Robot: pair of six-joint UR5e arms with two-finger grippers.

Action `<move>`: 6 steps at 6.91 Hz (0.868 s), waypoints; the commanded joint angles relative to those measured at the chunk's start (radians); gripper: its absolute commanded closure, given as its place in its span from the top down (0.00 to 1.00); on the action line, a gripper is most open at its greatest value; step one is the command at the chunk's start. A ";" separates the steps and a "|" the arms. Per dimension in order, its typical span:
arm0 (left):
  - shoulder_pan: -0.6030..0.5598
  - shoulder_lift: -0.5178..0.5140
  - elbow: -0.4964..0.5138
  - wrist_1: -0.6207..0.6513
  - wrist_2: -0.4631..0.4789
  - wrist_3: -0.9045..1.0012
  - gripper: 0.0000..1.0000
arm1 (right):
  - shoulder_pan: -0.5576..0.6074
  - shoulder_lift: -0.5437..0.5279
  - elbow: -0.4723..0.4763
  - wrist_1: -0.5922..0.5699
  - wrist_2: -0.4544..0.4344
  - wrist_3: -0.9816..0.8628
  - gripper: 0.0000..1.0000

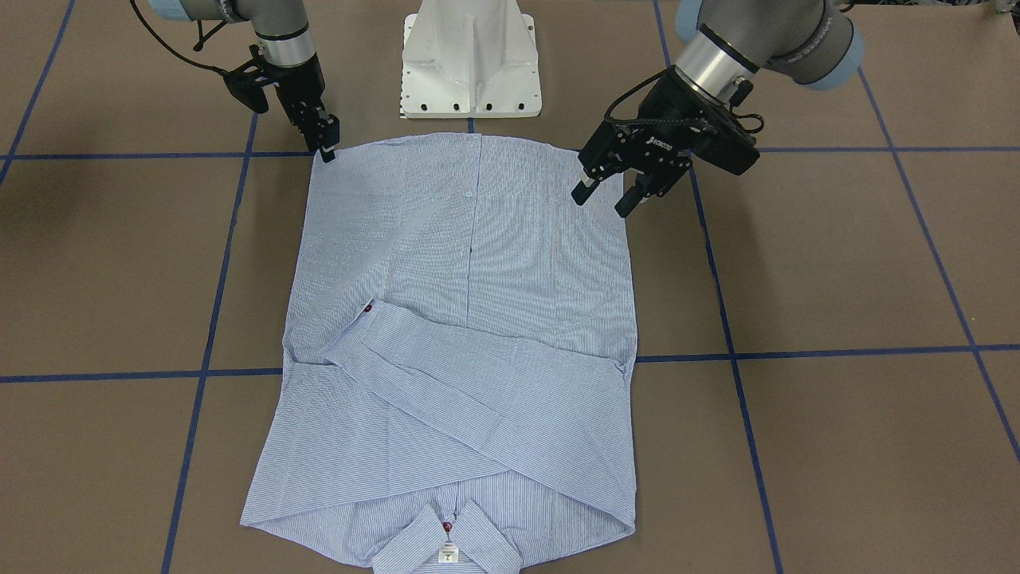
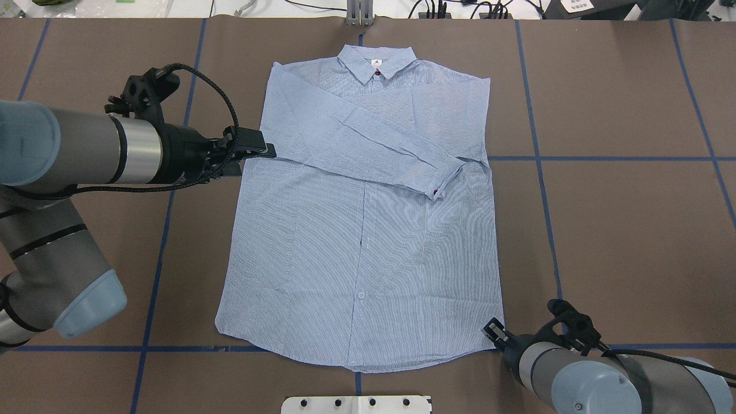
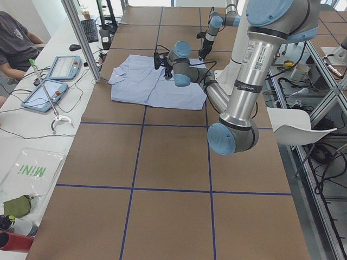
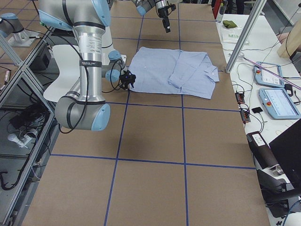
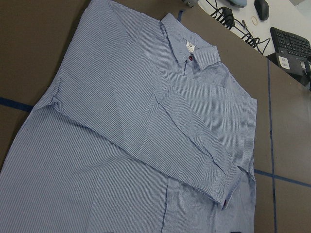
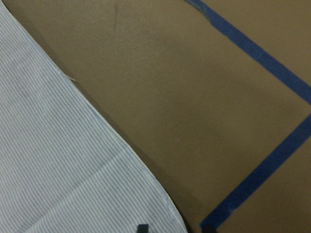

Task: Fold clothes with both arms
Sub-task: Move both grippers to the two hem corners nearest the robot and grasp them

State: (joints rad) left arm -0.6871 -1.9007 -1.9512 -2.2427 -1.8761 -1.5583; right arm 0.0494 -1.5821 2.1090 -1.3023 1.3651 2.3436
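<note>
- Where the table meets the robot, a white bolted pedestal base [image 1: 470, 72] stands just behind the hem, apart from the cloth.
- Light blue-and-white finely striped long-sleeved shirt [image 2: 356, 241] lies flat on the brown paper-covered table [image 2: 604, 230]. Hem is toward the robot and collar away, over a crossing of blue tape lines [image 2: 540, 172].
- Black two-finger right end effector [image 1: 327, 150] is down low at the hem corner [image 6: 165, 213] on the robot's right.
  - Its wrist view shows two fingertips apart with the corner's edge between them: unclenched, nothing gripped yet.
  - Judged to be set there to pinch that corner for a hem-to-collar fold.
- Black two-finger left end effector [image 1: 602, 201] has its fingers spread and carries nothing.
  - It hangs high over the shirt's left side; its wrist view takes in most of the garment.
  - Judgement: it needs the other hem corner [image 2: 221, 325] before any lift, or the fold will skew.
- One sleeve [image 2: 368, 138] lies folded diagonally across the chest, its cuff [image 2: 438, 190] with a red button ending near the shirt's right side. It is loose and could slide if the hem is raised.
- Pointed collar [image 2: 376, 63] with a small white label lies flat at the far end.
- Beyond the table are a grey metal post [image 3: 81, 38], tablets [image 3: 65, 66] and a seated person [image 3: 13, 43], all well apart. None of it looks to be in either arm's path.
</note>
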 commanded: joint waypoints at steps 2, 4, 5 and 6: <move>0.001 0.000 0.000 0.000 0.000 0.001 0.84 | 0.003 -0.002 0.011 0.000 0.003 0.006 0.00; 0.000 0.084 -0.021 0.002 0.002 -0.006 0.84 | 0.006 -0.006 0.052 0.000 0.017 0.005 0.00; 0.021 0.198 -0.067 0.000 0.024 -0.009 0.84 | 0.006 -0.006 0.068 0.002 0.029 0.005 0.00; 0.073 0.263 -0.078 0.005 0.028 -0.017 0.83 | 0.007 -0.004 0.071 0.003 0.048 0.005 0.00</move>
State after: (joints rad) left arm -0.6592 -1.7277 -2.0053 -2.2413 -1.8579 -1.5681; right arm 0.0554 -1.5868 2.1693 -1.3009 1.3943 2.3487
